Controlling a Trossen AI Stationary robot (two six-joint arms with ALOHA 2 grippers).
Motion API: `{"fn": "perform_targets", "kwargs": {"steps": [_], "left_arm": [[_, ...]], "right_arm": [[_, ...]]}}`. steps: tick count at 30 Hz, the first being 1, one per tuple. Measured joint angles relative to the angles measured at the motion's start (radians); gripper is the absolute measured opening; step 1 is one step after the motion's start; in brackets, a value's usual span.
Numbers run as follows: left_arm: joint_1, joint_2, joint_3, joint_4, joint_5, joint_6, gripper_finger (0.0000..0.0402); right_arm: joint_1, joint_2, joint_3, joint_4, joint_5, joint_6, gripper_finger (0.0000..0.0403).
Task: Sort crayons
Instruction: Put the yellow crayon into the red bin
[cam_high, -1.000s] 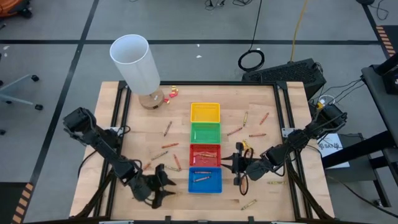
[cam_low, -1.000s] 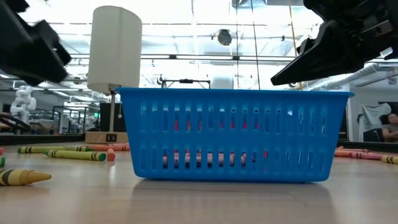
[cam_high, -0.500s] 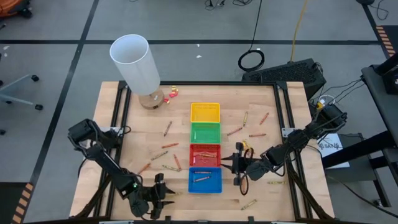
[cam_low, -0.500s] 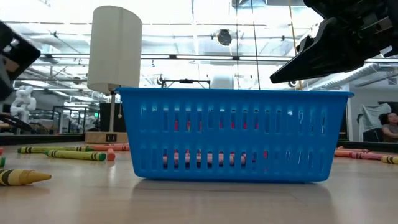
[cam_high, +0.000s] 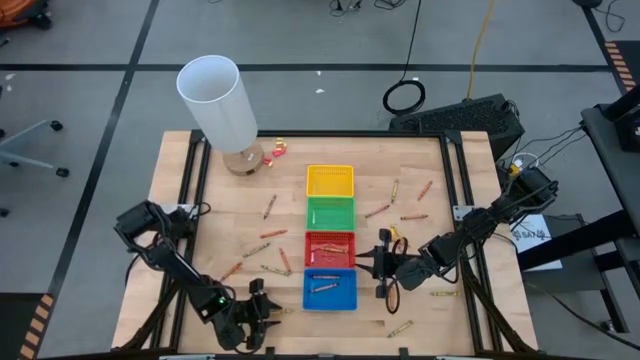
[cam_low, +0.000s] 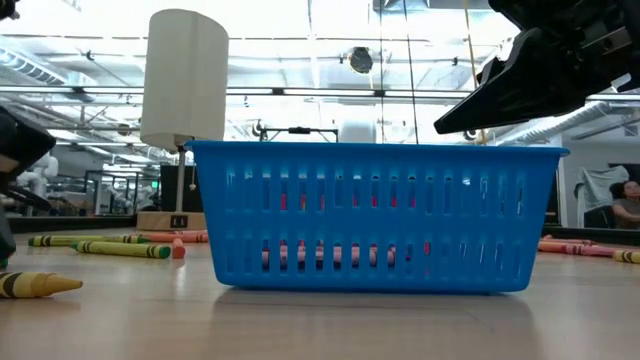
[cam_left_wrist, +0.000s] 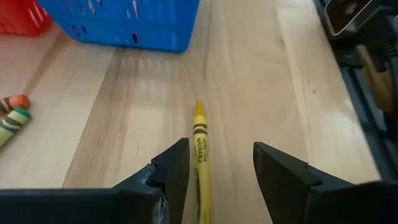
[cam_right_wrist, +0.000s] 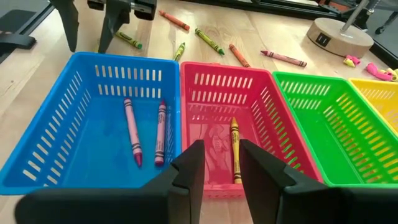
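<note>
A yellow crayon (cam_left_wrist: 201, 149) is straddled, untouched, by the parted fingers of the left gripper (cam_left_wrist: 217, 171); a blue tray (cam_left_wrist: 127, 23) lies beyond. The right gripper (cam_right_wrist: 217, 163), jaws narrowly parted and empty, is held over the red tray (cam_right_wrist: 273, 134); another crayon (cam_right_wrist: 235, 149) lies inside.

No readable text, brand, number or sign anywhere. The yellow crayon (cam_left_wrist: 200, 155) has a dark wrapper band, but no lettering resolves on it (same for the crayons in the blue tray (cam_right_wrist: 56, 124)). The white paper (cam_high: 530, 232) by the table's right edge carries dark print too small to read.
</note>
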Motion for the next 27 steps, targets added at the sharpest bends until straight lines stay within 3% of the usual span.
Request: {"fn": "perform_targets", "kwargs": {"steps": [10,13,20,27], "left_arm": [[0.005,0.068,0.003,0.016,-0.034,-0.040,0.0170],[0.005,0.069,0.002,0.008,-0.038,-0.035,0.0139],[0.008,0.071,0.001,-0.010,-0.055,-0.011,0.0022],[0.008,0.050,0.000,-0.022,-0.048,0.016,0.0021]], "right_arm": [[0.000,0.000,0.000,0.000,0.000,0.000,0.0086],[0.000,0.000,0.000,0.000,0.000,0.000,0.0086],[0.008,0.000,0.000,-0.001,-0.004,0.029,0.0086],[0.036,0.000,0.000,-0.001,-0.002,0.050,0.0086]]}}
